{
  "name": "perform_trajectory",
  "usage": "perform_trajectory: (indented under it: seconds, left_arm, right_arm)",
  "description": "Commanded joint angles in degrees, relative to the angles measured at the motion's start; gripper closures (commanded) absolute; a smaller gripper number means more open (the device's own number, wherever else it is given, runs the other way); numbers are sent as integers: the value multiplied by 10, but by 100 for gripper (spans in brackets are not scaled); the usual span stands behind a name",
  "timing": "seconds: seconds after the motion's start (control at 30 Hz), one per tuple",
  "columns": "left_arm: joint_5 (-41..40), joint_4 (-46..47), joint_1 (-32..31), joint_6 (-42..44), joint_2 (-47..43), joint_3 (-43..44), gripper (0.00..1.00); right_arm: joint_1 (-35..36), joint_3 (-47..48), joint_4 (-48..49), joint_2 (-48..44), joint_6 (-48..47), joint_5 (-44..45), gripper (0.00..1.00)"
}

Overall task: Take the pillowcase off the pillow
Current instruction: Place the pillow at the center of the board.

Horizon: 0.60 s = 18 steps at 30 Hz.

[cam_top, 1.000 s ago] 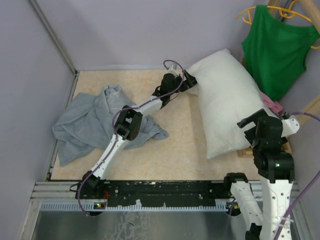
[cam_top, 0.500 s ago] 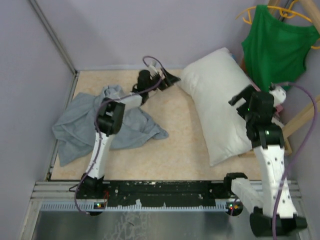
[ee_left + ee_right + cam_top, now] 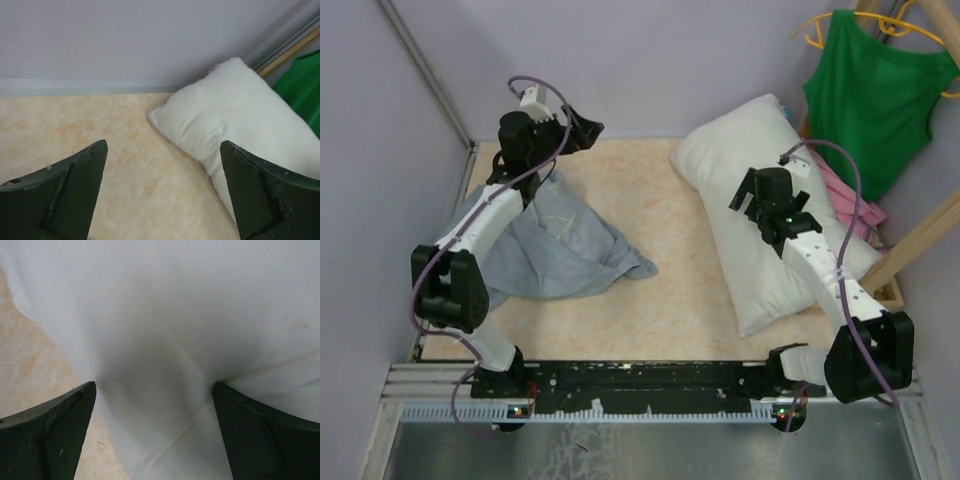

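The white pillow (image 3: 760, 215) lies bare on the right of the table; it also shows in the left wrist view (image 3: 235, 120) and fills the right wrist view (image 3: 170, 325). The pale grey-blue pillowcase (image 3: 545, 250) lies crumpled on the left of the table, apart from the pillow. My left gripper (image 3: 582, 128) is open and empty, raised at the back left above the pillowcase, its fingers (image 3: 65, 195) over bare table. My right gripper (image 3: 753, 195) is open over the pillow's middle, its fingers (image 3: 55, 435) straddling the pillow's surface, holding nothing.
A green tank top (image 3: 875, 95) hangs on a yellow hanger at the back right. A pink garment (image 3: 850, 200) lies behind the pillow. Grey walls enclose the table at the back and left. A wooden bar (image 3: 920, 240) leans at the right.
My left gripper has moved away from the pillow's corner and swung left and back to above the pillowcase. My right arm has stretched forward over the pillow. The pillow has shifted slightly left.
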Motion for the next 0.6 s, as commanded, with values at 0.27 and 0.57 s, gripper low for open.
perform_trajectory:
  seconds: [0.27,0.57]
  left_arm:
    - [214,33,157,41,-48,-95,0]
    - [426,-427,96,440,-63,129,0]
  right_arm:
    - [72,133,119,-29,-118,-6,1]
    - [170,44,200,-5,-41,-120,1]
